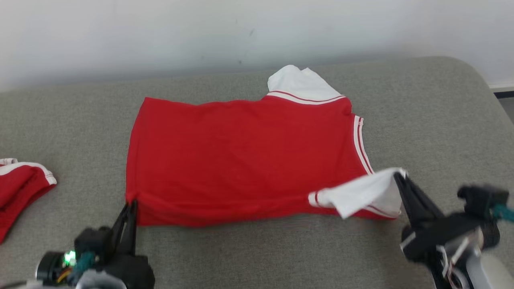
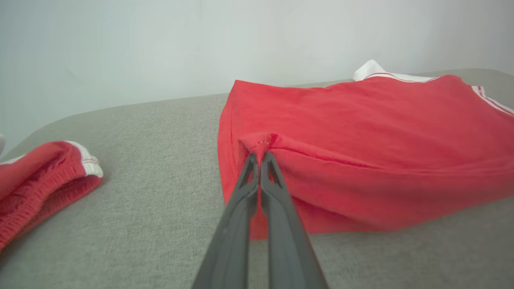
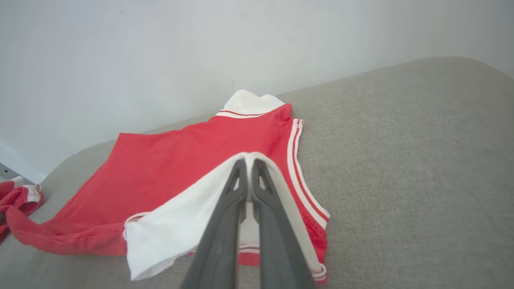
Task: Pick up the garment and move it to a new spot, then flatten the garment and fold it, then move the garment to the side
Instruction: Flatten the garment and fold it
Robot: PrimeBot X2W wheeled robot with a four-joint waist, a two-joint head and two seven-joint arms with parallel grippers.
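Note:
The garment point(image 1: 245, 156) is a red shirt with white, red-striped sleeves, spread across the grey surface. My left gripper point(image 1: 130, 204) is shut on the shirt's near left hem corner, seen bunched at the fingertips in the left wrist view point(image 2: 260, 154). My right gripper point(image 1: 401, 174) is shut on the near white sleeve point(image 1: 361, 192), lifting it a little off the surface; the right wrist view shows the white cloth draped over the fingertips point(image 3: 248, 162). The far white sleeve point(image 1: 299, 84) lies flat at the back.
A second red garment with white trim point(image 1: 20, 184) lies bunched at the left edge. The grey padded surface point(image 1: 433, 120) ends at a pale wall behind and curves off at the right. Bare surface lies right of the shirt and in front of it.

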